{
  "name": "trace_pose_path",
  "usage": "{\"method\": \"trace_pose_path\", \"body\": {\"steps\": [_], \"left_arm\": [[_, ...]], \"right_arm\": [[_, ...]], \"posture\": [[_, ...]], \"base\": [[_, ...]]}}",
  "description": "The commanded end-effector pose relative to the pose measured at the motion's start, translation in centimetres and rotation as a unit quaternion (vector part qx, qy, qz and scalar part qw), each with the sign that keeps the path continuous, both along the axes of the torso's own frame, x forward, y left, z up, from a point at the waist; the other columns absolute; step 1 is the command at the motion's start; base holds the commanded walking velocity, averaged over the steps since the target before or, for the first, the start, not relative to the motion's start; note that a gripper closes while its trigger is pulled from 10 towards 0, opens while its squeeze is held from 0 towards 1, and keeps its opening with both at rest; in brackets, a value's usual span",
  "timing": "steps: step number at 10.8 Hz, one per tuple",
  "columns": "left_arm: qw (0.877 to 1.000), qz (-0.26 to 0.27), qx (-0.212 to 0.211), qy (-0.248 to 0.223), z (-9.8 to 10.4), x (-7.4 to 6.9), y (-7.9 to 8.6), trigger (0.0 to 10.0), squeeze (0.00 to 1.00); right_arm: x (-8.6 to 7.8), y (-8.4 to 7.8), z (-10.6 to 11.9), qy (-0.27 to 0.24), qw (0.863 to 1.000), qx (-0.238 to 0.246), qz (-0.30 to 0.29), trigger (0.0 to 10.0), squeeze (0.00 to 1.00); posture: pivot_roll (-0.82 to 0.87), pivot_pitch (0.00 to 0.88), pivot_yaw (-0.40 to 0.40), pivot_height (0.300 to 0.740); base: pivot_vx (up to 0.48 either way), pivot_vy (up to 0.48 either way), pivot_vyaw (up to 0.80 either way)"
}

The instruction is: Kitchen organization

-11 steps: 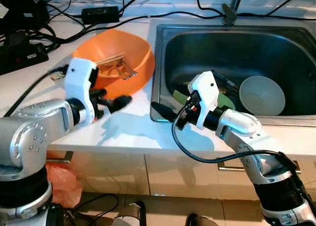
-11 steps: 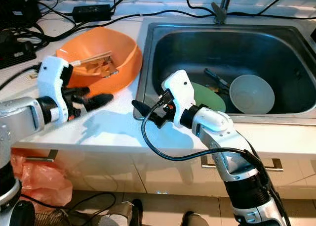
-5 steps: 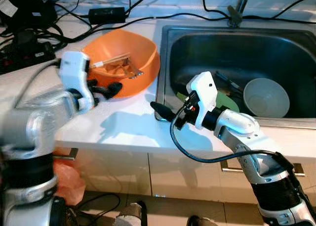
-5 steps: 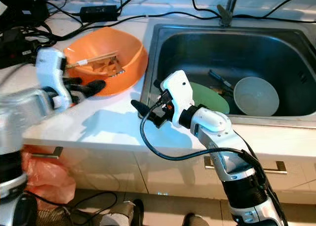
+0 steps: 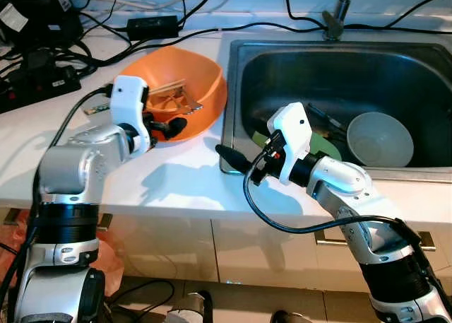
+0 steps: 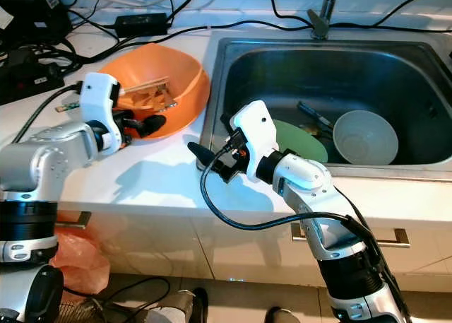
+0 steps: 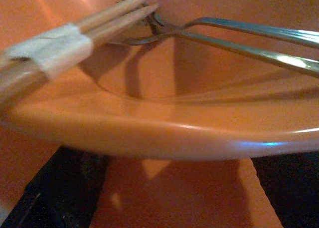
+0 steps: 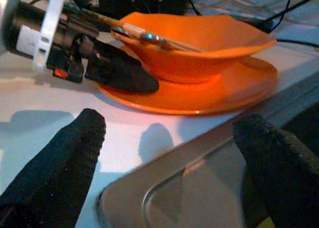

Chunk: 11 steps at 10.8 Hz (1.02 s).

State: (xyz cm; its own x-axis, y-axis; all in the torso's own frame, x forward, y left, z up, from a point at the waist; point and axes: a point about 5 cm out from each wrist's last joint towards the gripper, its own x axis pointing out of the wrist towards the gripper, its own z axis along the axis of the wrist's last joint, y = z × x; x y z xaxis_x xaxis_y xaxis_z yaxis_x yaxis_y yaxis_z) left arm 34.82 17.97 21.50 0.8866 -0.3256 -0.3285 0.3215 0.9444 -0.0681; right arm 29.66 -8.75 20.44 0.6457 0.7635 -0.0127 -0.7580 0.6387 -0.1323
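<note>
**Orange bowl on plate, counter left of sink**

Item: orange bowl (image 5: pixel 185 83) holding chopsticks (image 7: pixel 65 36) and metal cutlery (image 7: pixel 249 41), seated on an orange plate (image 8: pixel 209 96) on the white counter (image 5: pixel 176 181), just beside the sink (image 5: pixel 339 61).

Handling, as judged: stiff, light plastic with a smooth, likely slippery rim; loose utensils inside may slide if tipped. Best taken at the near rim, kept level.

Left gripper (image 5: pixel 166 127): fingers spread, at the bowl's near edge, the rim between them in the wrist view, not yet pinched.

Right gripper (image 5: pixel 236 159): fingers apart, empty, over the sink's front-left corner, near the plate.

Sink contents: pale bowl (image 5: pixel 379 138), green plate (image 6: pixel 300 141).
</note>
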Motion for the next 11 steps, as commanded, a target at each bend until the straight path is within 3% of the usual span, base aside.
{"method": "trace_pose_path", "body": {"steps": [1, 3, 6, 11], "left_arm": [[0.998, -0.024, 0.024, 0.046, -1.7, -0.3, -0.4, 10.0, 0.00], [0.993, -0.071, 0.056, 0.070, -2.8, -1.1, -1.1, 10.0, 0.00], [0.986, -0.123, 0.057, 0.093, -3.4, -2.9, -2.0, 10.0, 0.00], [0.984, -0.140, 0.079, 0.079, -2.8, -4.6, -2.2, 10.0, 0.00]], "right_arm": [[-0.4, 0.0, 0.2, -0.006, 1.000, -0.003, -0.002, 10.0, 0.00], [-0.5, -0.1, 0.1, -0.005, 1.000, -0.003, -0.004, 10.0, 0.00], [-0.6, -0.1, 0.1, -0.004, 1.000, -0.002, -0.004, 10.0, 0.00], [-0.3, -0.2, 0.1, -0.004, 1.000, -0.004, -0.005, 10.0, 0.00]], "posture": [[0.10, 0.148, 0.093, 0.740], [0.11, 0.155, 0.098, 0.740], [0.11, 0.161, 0.098, 0.740], [0.12, 0.159, 0.090, 0.740]], "base": [[0.000, 0.000, 0.00], [0.000, 0.000, 0.00], [0.000, 0.000, 0.00], [0.000, 0.000, 0.00]]}}
